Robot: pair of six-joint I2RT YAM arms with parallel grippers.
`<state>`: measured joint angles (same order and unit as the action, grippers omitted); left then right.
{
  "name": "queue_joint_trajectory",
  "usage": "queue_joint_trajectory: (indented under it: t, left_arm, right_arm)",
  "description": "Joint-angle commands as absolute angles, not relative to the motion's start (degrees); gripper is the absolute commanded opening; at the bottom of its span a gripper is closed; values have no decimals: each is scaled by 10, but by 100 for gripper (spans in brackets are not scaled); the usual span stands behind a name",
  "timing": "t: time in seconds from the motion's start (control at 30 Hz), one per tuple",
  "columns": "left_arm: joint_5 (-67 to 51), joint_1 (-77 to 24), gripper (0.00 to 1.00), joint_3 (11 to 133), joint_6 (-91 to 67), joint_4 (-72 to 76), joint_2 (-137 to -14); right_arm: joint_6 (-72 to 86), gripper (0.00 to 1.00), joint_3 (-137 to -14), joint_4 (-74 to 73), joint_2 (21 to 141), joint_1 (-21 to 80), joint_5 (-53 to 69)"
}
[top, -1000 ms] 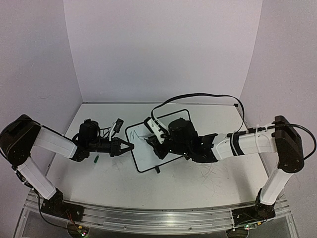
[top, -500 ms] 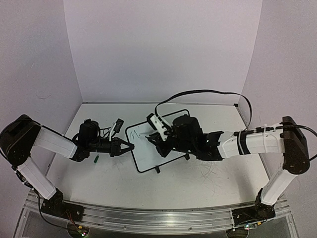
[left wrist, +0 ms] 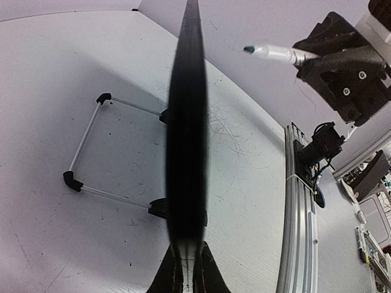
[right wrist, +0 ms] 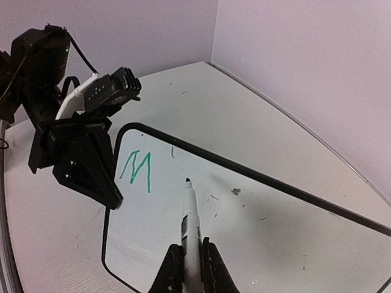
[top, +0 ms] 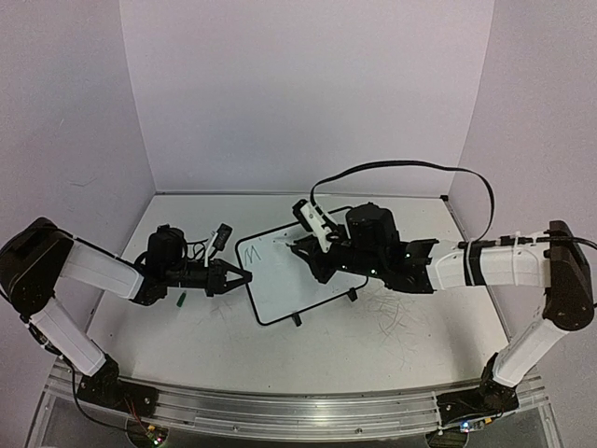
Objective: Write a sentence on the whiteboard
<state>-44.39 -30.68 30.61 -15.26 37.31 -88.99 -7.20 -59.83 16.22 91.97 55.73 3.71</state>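
Note:
The whiteboard (top: 284,289) stands tilted on the table's middle, with a green "M" (right wrist: 137,170) near its upper left corner. My left gripper (top: 242,277) is shut on the board's left edge. In the left wrist view the board shows edge-on as a black strip (left wrist: 186,152) between the jaws of that gripper (left wrist: 187,271). My right gripper (right wrist: 190,262) is shut on a white marker (right wrist: 190,217). The marker's dark tip points at the board right of the "M". Seen from the left wrist, the marker (left wrist: 275,53) hangs clear of the board's face.
A small green cap (top: 183,300) lies on the table under my left arm. A black cable (top: 401,170) arches above my right arm. The board's wire feet (left wrist: 85,146) rest on the scuffed tabletop. A metal rail (top: 280,411) runs along the near edge.
My right gripper has drawn back to the right and farther from the near edge, carrying the marker away from the "M". The left gripper and the board have not moved.

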Motion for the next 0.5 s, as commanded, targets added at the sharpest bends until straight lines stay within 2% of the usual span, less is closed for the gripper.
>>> queue_joint_trajectory:
  t: [0.0,0.47]
  left_arm:
    - [-424,-307,0,303,-133,370,-867]
    - [-423,-307,0,302,-133,365,-863]
  right_arm:
    - [-83,0,-634,172,933,575,42]
    - [-88,0,-633,164,951,585,67]
